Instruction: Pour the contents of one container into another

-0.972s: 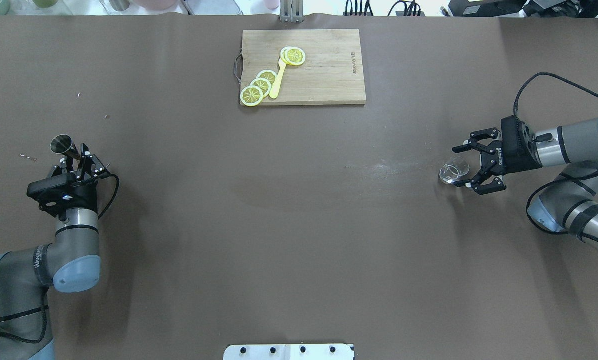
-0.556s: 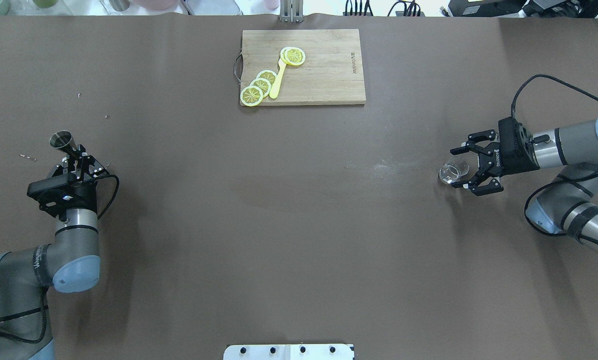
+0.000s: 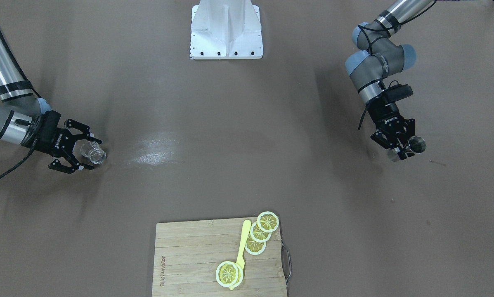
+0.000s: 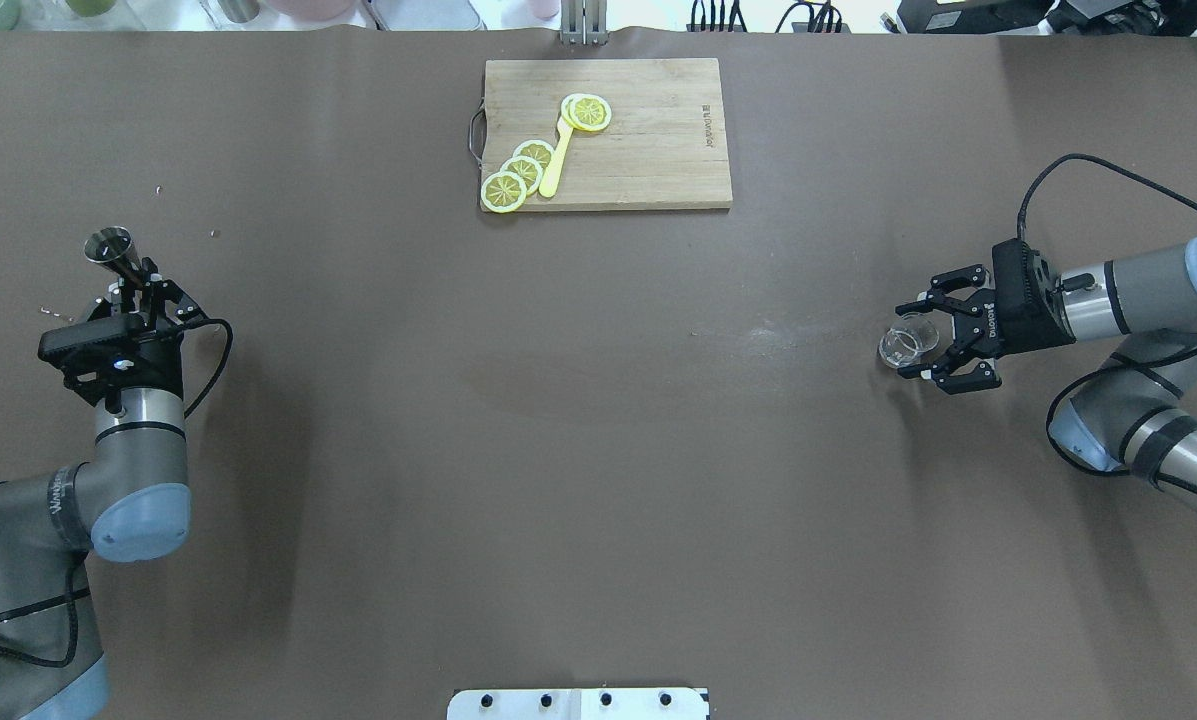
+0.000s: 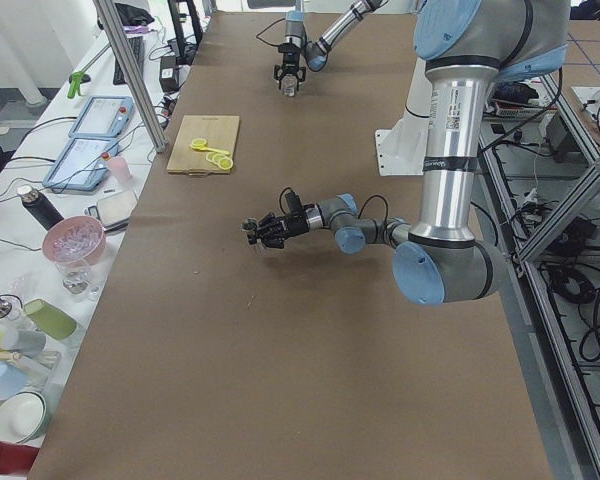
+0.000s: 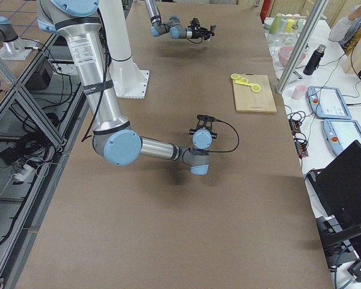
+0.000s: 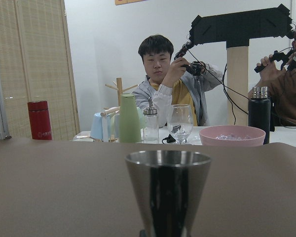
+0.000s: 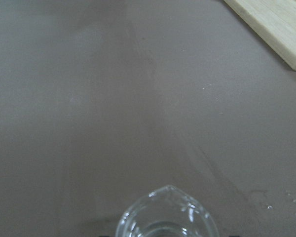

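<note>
Glass cup (image 4: 906, 343) sits upright on the brown table (image 4: 598, 450), over on the robot's right side. It's small and clear with a thick base, and honestly I can't tell if there's anything in it. The right gripper (image 3: 94, 155) is spread wide with a finger on either side of the cup. It doesn't look clamped yet.

Way over on the left side, the steel jigger (image 4: 110, 252) is pinched around its narrow waist by the left gripper (image 4: 141, 288), mouth up. It's shiny and hourglass shaped.

Progress-wise I'd call it early. The receiver is in hand, but the cup needs grabbing and lifting, then the two need bringing together for the actual tip. Right now they're well apart. The cutting board (image 4: 658, 160) with lemon slices (image 4: 518, 175) at the far edge looks uninvolved.
</note>
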Available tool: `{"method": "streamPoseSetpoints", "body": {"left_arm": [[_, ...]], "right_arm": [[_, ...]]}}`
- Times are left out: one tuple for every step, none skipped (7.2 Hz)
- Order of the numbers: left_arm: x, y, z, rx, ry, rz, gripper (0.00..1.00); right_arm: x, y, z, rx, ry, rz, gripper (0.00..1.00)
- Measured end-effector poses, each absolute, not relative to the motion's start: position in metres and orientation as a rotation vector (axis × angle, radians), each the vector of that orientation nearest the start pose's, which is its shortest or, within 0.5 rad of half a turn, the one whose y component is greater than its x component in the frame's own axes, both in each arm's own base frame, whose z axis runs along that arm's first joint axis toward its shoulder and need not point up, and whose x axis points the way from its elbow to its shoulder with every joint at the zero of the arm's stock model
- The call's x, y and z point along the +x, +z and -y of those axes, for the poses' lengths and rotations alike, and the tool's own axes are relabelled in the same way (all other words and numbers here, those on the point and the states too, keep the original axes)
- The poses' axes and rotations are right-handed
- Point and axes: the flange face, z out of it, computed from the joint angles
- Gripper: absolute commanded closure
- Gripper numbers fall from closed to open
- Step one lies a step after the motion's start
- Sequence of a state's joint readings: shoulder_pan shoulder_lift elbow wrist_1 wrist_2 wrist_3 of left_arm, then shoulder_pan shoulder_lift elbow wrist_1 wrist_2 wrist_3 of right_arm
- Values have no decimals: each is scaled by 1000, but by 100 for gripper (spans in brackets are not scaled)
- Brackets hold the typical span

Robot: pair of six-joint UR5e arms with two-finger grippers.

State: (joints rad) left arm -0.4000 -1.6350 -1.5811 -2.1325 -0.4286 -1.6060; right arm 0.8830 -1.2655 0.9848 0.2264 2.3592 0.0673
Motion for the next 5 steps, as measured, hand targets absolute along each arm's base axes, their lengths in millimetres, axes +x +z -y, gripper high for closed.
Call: {"method": "streamPoseSetpoints", "body": {"left_arm": [[391, 520, 412, 1205, -730, -366, 100], [390, 503, 413, 1210, -694, -363, 100], [394, 483, 414, 1214, -653, -373, 100], [403, 461, 415, 1203, -602, -405, 100], [416, 434, 418, 1200, -523, -438, 100]], "right_arm": [[-320, 581, 488, 1151, -1075, 1163, 21], [-320, 581, 488, 1151, -1075, 1162, 21], [-321, 581, 488, 1151, -1074, 1162, 21], [-321, 581, 488, 1151, -1073, 1160, 22], [-322, 582, 487, 1150, -1072, 1159, 22]]}}
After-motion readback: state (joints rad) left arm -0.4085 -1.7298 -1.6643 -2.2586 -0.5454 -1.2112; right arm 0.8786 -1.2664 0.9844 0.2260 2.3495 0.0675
